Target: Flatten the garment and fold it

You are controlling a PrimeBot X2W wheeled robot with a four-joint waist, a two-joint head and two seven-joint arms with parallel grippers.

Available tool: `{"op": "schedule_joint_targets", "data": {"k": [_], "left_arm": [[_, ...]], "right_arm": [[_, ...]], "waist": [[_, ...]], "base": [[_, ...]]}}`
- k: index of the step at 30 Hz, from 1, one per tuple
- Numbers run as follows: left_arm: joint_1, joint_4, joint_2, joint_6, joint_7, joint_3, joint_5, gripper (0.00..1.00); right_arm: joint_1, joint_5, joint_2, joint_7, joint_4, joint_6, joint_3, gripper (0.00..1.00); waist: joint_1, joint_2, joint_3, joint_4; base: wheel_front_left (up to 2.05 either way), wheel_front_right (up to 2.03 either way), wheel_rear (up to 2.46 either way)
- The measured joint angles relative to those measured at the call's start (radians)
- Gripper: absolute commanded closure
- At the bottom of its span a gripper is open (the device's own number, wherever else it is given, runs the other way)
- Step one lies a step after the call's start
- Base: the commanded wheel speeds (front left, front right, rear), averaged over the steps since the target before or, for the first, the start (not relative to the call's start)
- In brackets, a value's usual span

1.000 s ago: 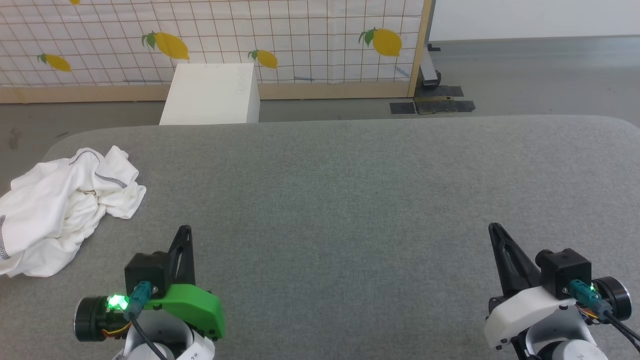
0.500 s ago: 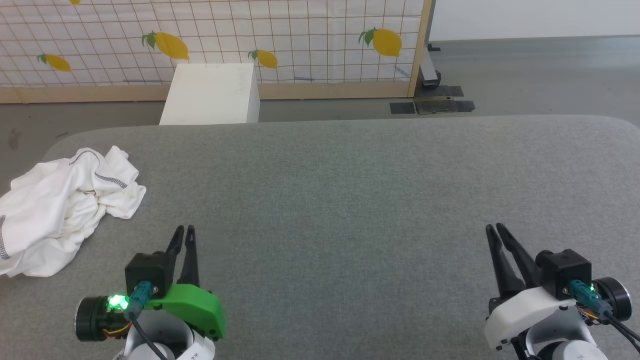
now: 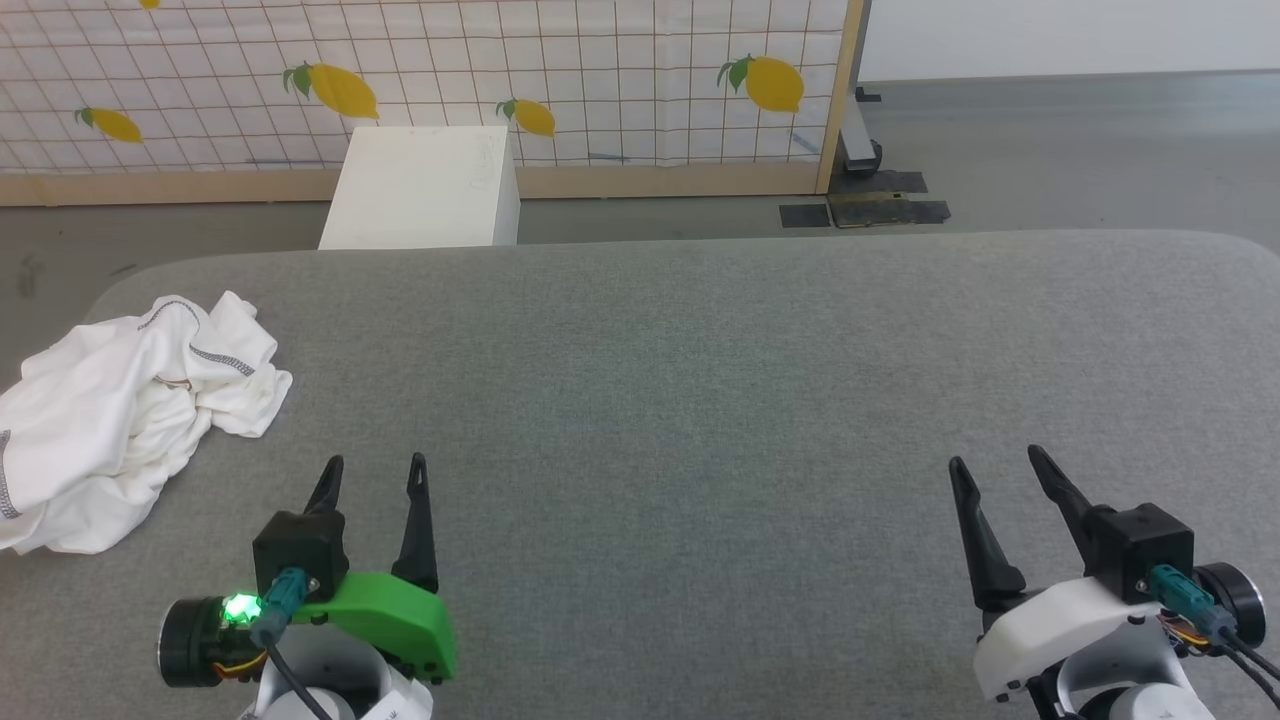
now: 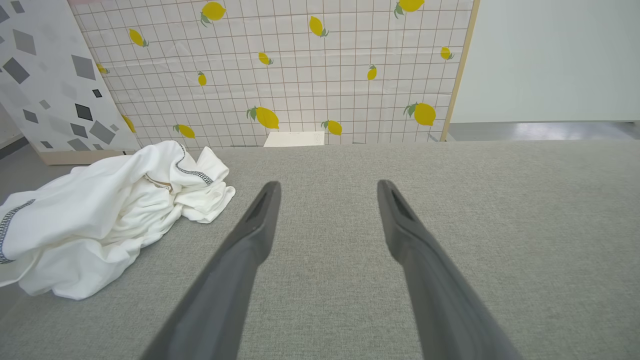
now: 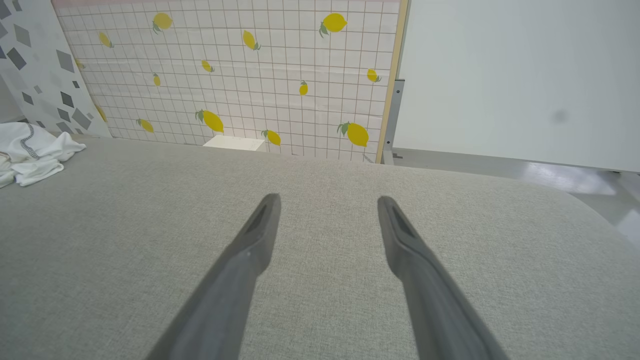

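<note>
The garment (image 3: 120,420) lies crumpled in a heap at the left end of the grey padded table (image 3: 700,400), white with dark zigzag stitching; the left wrist view has the garment (image 4: 105,215) at its left, and the right wrist view catches an edge of the garment (image 5: 30,155) at far left. My left gripper (image 3: 375,465) stands open near the front edge, to the right of the heap and apart from it, nothing between its fingers (image 4: 260,220). At the lower right my right gripper (image 3: 995,460) is open and empty, far from the cloth, fingers (image 5: 260,230) over bare table.
A rigid white box (image 3: 425,190) stands on the floor behind the table's far edge. Behind it is a lemon-print screen (image 3: 600,80) with a wooden frame. Grey floor lies beyond on the right. The garment hangs over the table's left edge.
Both grippers have opened from shut to wide apart. The garment and the arms have stayed where they were.
</note>
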Motion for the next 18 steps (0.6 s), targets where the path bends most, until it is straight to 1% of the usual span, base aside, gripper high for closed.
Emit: {"op": "schedule_joint_targets", "data": {"k": [10, 18], "left_arm": [[0.000, 0.014, 0.000, 0.009, -0.017, -0.006, -0.018, 0.00], [0.000, 0.021, 0.000, 0.019, -0.036, -0.003, -0.042, 0.00]], "right_arm": [[0.000, 0.024, 0.000, -0.021, 0.021, 0.000, -0.013, 0.00], [0.000, 0.039, 0.000, -0.035, 0.041, 0.000, -0.018, 0.00]], "waist": [[0.0000, 0.0000, 0.001, 0.012], [0.0000, 0.0000, 0.004, 0.039]], "base": [[0.00, 0.00, 0.00], [0.00, 0.00, 0.00]]}}
